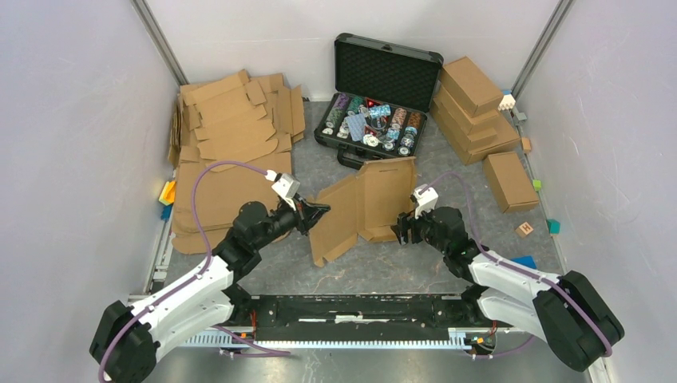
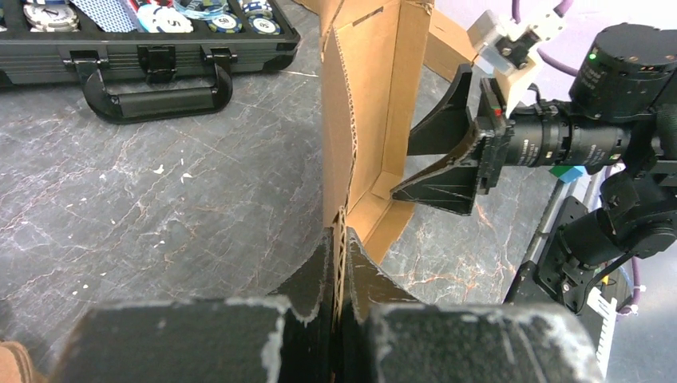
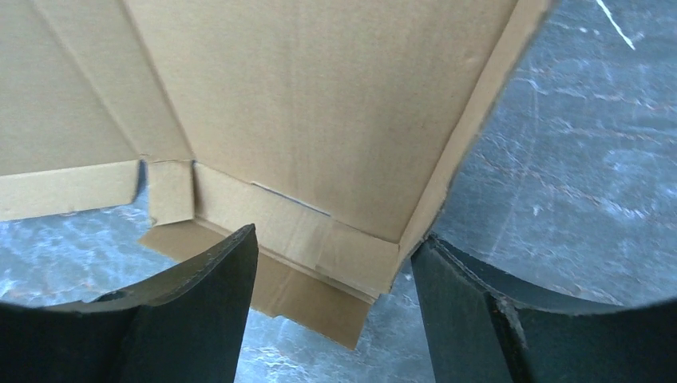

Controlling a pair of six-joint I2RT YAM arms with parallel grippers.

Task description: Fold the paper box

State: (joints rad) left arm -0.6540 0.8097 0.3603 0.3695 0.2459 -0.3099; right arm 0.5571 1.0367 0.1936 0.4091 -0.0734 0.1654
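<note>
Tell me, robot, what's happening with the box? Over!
Left fingers shut on paper box edge. Right fingers open around its corner. Chip case close behind.

A dark grey, marble-veined bench (image 1: 375, 271) filled the centre of the frame. Plain pale panels enclosed it: a left wall (image 1: 72, 120), a back wall (image 1: 319, 20) and a right wall (image 1: 615, 104). Slanted metal posts (image 1: 160, 44) marked the upper corners. The light was soft and even.

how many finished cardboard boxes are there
4: what looks like three in a stack at the back right, beside the chip case, and a lone box on the table just in front of it. Others may be hidden behind the stack.
</note>
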